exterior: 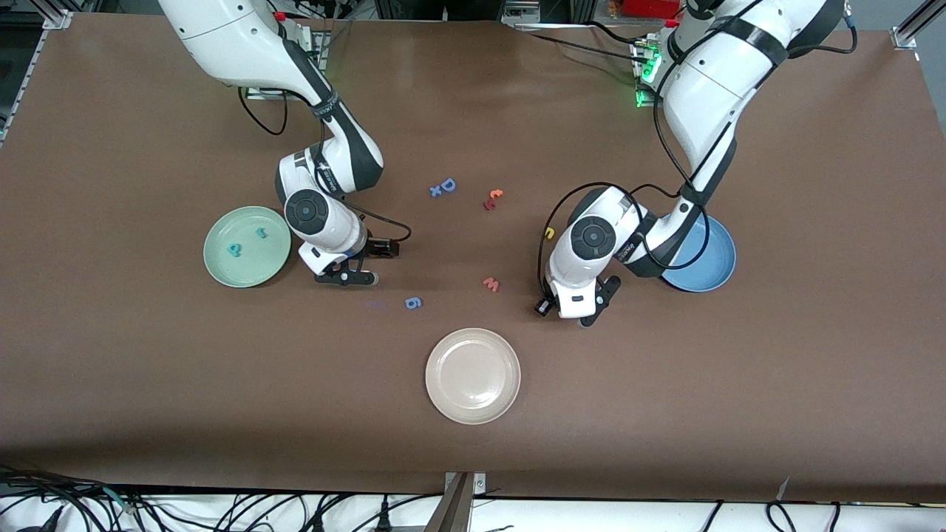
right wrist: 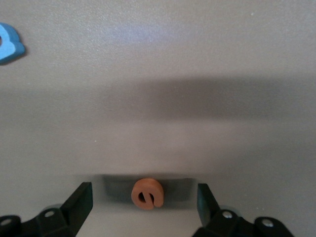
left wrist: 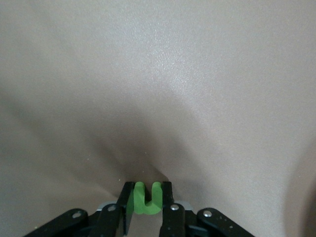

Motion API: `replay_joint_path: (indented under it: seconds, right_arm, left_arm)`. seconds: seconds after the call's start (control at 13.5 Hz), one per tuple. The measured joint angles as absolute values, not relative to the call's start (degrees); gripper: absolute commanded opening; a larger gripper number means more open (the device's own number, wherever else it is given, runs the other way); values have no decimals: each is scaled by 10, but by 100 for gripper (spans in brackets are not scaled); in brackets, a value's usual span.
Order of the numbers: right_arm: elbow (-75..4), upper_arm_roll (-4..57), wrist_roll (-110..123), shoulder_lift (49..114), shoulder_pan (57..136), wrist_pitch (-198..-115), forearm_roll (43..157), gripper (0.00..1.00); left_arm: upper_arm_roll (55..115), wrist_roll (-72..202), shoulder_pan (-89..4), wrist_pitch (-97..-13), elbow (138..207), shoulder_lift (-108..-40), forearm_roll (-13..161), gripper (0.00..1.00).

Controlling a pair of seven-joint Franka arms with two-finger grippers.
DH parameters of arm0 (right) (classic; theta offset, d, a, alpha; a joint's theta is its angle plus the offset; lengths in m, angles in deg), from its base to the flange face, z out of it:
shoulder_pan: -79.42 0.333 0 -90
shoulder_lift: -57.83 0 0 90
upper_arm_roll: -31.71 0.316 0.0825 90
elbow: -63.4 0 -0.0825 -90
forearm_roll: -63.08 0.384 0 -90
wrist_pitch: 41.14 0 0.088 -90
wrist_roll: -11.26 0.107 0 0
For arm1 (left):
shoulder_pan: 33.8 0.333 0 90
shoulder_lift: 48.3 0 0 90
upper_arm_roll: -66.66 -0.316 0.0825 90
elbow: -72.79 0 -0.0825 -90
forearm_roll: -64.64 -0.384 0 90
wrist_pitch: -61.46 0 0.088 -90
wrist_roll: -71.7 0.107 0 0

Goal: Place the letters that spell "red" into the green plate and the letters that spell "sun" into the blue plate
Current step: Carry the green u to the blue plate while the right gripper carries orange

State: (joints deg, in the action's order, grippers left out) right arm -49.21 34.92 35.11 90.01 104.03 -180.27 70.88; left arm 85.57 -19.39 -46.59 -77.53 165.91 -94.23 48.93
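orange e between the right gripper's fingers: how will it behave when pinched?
The orange e looks like thin foam, so probably very light and slightly squashy. It lies flat on the table, unlikely to roll. The right gripper, open around it, may nudge it.

This is a robotics lab, no question: two white Franka arms, the right arm (exterior: pixel 310 148) and the left arm (exterior: pixel 687 148), are bolted at one edge of a wide bench (exterior: pixel 665 414) covered in plain brown matting. Aluminium framing rails (exterior: pixel 44 15) stand at the corners, and a green status light (exterior: pixel 641 94) glows by the left arm's base. Black cables (exterior: pixel 222 510) tangle along the bench edge nearest the front camera. Only test props sit out: small foam letters (exterior: pixel 443 187) and three plain plates, such as the cream-white plate (exterior: pixel 473 375).
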Motion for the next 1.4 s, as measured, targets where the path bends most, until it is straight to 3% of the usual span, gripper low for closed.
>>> replay_joint_path:
  seconds: [0.07,0.15,0.52,0.81,0.89,1.18,1.4]
  right_arm:
    - [-493,349,351,900,1040,-1803,709,80]
    - [-494,349,351,900,1040,-1803,709,72]
    - [-498,349,350,900,1040,-1805,708,52]
    - [-498,348,350,899,1040,-1805,708,34]
    - [-498,348,350,899,1040,-1805,708,25]
    - [-498,349,350,896,1040,-1805,708,24]
    - [-496,347,350,895,1040,-1799,708,24]
  left_arm:
    - [855,-194,-466,-765,1657,-942,489,27]
    - [854,-191,-465,-742,1652,-942,488,27]
    - [852,-89,-456,-584,1635,-928,487,28]
    - [851,51,-431,-409,1633,-892,487,28]
    - [851,82,-422,-383,1633,-882,487,28]
    - [852,232,-368,-352,1688,-821,487,28]
    - [880,333,-299,-395,1763,-766,487,28]
